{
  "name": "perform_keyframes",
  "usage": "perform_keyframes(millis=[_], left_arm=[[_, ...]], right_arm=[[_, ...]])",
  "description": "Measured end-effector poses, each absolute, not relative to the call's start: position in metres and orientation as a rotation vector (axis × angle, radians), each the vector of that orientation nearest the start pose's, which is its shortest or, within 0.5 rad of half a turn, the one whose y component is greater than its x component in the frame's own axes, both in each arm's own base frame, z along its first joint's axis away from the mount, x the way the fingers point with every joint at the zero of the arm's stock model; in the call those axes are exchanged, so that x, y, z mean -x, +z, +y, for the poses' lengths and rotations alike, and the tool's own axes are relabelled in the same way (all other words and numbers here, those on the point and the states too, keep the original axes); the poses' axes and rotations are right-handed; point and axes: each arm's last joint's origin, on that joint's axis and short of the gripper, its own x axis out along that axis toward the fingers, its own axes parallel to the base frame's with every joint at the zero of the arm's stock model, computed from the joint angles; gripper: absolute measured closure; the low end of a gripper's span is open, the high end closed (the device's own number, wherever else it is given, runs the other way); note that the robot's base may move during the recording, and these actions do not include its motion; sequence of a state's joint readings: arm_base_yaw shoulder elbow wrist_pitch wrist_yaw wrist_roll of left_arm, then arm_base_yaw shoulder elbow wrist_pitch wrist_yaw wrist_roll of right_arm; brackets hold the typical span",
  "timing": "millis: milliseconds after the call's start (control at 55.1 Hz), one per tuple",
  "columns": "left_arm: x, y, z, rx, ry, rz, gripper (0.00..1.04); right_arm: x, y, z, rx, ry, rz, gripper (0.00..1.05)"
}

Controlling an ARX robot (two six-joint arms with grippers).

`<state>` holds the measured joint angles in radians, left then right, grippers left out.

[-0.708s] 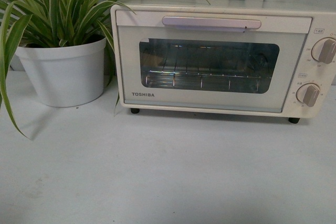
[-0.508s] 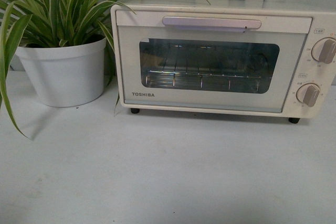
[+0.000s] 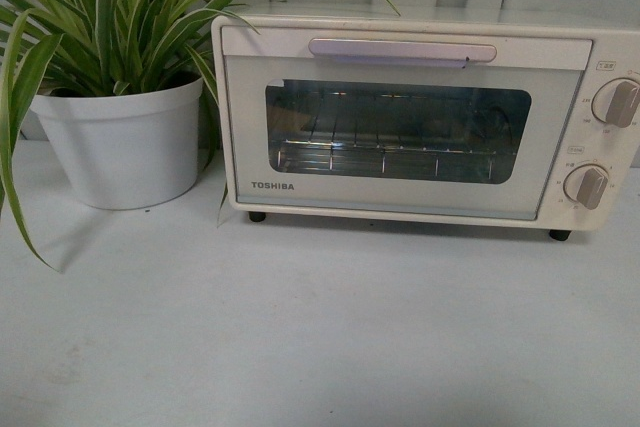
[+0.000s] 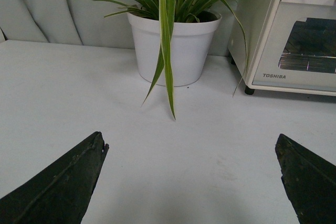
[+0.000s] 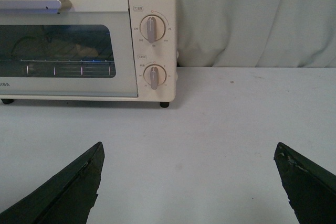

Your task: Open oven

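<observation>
The cream-white Toshiba oven (image 3: 400,127) stands at the back of the table, door shut, with a pale bar handle (image 3: 403,48) along the top of the door, a wire rack behind the glass and two round knobs (image 3: 617,103) on its right. Neither arm shows in the front view. My left gripper (image 4: 191,142) is open and empty over bare table, well short of the oven's left corner (image 4: 286,35). My right gripper (image 5: 189,148) is open and empty over bare table, in front of the oven's knob side (image 5: 152,51).
A white pot (image 3: 120,142) with a long-leaved striped plant (image 3: 110,17) stands just left of the oven; its leaves hang over the table and toward the oven's left edge. Pale curtain (image 5: 252,19) hangs behind. The table (image 3: 320,327) is pale grey.
The front view has shifted slightly: the oven and pot sit a little lower in the picture. Nothing on the table has moved.
</observation>
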<state>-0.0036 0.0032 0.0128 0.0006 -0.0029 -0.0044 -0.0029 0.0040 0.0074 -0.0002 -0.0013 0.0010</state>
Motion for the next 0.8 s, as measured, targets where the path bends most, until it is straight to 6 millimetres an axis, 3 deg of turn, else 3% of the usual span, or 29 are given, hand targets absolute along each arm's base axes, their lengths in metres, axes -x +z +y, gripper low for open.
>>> perform_keyframes(millis=[163,290,363,562,690,798], left_arm=[[-0.101,0.163,-0.005,0.112,0.028,0.087,0.06],[-0.11,0.173,-0.015,0.282,-0.052,0.163,0.06],[-0.123,0.183,-0.024,0.444,-0.125,0.21,0.06],[-0.162,0.192,-0.048,0.686,-0.179,0.323,0.06],[-0.185,0.191,-0.066,0.776,-0.205,0.373,0.06],[-0.212,0.18,-0.09,0.849,-0.18,0.465,0.06]], right_arm=[[-0.097,0.166,0.0,-0.001,-0.002,-0.003,0.09],[-0.097,0.166,0.0,-0.001,-0.002,-0.003,0.09],[-0.097,0.166,0.0,-0.001,-0.002,-0.003,0.09],[-0.097,0.166,0.0,-0.001,-0.002,-0.003,0.09],[-0.097,0.166,0.0,-0.001,-0.002,-0.003,0.09],[-0.097,0.166,0.0,-0.001,-0.002,-0.003,0.09]])
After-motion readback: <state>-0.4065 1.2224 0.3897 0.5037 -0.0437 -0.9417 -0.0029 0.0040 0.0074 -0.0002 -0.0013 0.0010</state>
